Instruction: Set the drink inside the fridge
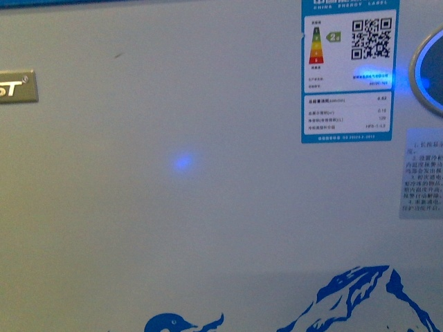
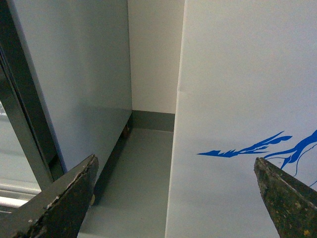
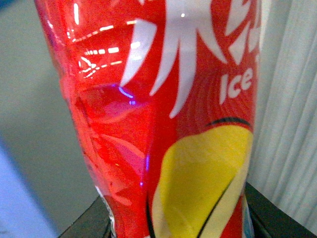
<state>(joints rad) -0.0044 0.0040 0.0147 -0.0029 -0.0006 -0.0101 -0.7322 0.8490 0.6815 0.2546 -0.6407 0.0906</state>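
Drink [image 3: 163,124] shows only in right wrist view, clamped by right claw [image 3: 178,212]; left claw [image 2: 174,159] spread beside fridge [image 2: 237,89].

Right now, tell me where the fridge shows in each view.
Front view: the fridge fills the picture.
Left wrist view: the white panel with blue print, across the floor from the grey cabinet.
Right wrist view: not seen; the drink bottle fills it.
Shared landmark: the blue printed picture, front and left wrist views.
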